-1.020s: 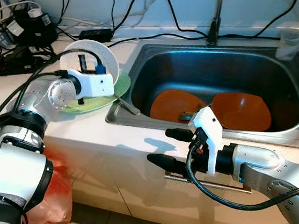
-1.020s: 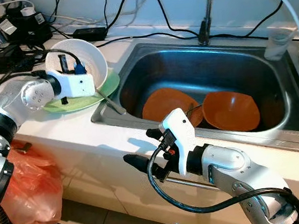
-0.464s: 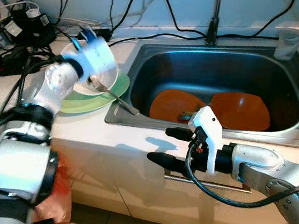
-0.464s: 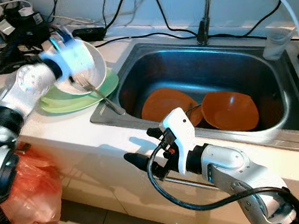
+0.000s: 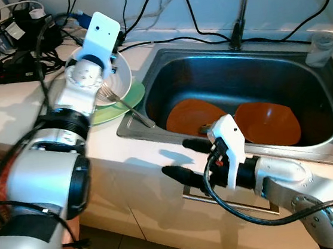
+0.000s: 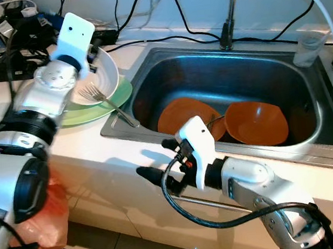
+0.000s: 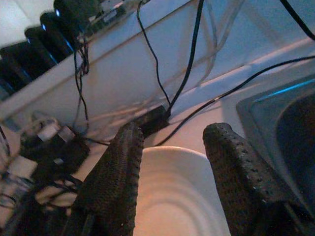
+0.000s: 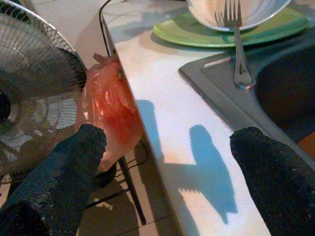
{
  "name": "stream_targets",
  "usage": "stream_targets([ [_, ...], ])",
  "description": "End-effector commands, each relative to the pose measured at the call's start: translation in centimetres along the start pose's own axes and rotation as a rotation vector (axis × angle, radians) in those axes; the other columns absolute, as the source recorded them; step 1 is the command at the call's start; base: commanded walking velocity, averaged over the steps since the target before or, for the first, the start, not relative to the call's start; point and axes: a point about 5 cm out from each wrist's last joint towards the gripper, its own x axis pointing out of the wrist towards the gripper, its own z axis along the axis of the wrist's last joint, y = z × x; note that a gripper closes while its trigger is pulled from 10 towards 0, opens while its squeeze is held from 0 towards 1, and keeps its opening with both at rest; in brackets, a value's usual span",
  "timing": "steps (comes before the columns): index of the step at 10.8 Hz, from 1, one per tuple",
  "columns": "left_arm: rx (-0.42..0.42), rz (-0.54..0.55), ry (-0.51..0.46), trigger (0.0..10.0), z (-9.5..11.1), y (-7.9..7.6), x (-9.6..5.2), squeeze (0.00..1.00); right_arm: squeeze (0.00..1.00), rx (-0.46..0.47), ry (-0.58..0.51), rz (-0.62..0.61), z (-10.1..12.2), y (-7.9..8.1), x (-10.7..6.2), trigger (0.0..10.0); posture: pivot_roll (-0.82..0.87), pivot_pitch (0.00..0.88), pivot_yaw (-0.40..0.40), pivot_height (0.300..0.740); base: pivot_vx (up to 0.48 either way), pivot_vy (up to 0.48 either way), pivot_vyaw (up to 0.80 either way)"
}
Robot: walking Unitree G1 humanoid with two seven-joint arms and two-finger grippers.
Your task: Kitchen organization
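A white bowl (image 5: 119, 79) rests on a green plate (image 5: 137, 95) on the counter left of the sink. A fork (image 5: 130, 107) leans from the bowl down to the sink rim (image 5: 132, 128). My left gripper (image 7: 170, 142) hangs open just over the bowl's (image 7: 170, 196) far rim, a finger on either side and not closed on it. Two orange dishes (image 5: 195, 115) (image 5: 268, 122) lie in the sink. My right gripper (image 5: 179, 159) is open above the counter's front edge, with nothing between its fingers.
A tap (image 5: 240, 8) and a hose stand behind the sink, with a clear plastic cup (image 5: 323, 49) at its right corner. Power strips and cables (image 5: 9, 64) crowd the back left counter. Below the counter edge hang an orange bag (image 8: 110, 105) and a fan (image 8: 34, 98).
My left arm swung up and over the bowl, which still leans tilted on the green plate. The fingers have come off it. The right arm barely moved.
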Motion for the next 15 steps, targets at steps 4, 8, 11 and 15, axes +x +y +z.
stream_targets([
  [4,-0.195,0.202,0.165,10.0,-1.8,-1.9,-0.3,1.0,0.0,-0.003,0.007,-0.004,-0.2,-0.2,0.0,10.0,-0.01,0.0,0.042,0.74,0.0,0.0,0.0],
  [8,-0.43,0.243,0.336,10.0,-3.7,-4.7,-1.0,1.0,0.0,-0.015,0.024,0.001,-0.2,-0.5,0.0,10.0,-0.01,0.0,0.029,0.74,0.0,0.0,0.0],
  [11,-0.513,0.251,0.386,10.0,-2.9,-5.6,-1.0,1.0,0.0,-0.024,0.034,0.01,-0.3,-0.5,0.1,10.0,-0.01,0.0,0.025,0.74,0.0,0.0,0.0],
  [15,-0.572,0.255,0.419,10.0,-3.4,-7.4,-1.8,1.0,0.0,-0.026,0.03,0.019,-0.3,-0.5,0.6,10.0,0.0,0.0,0.035,0.74,0.0,0.0,0.0],
])
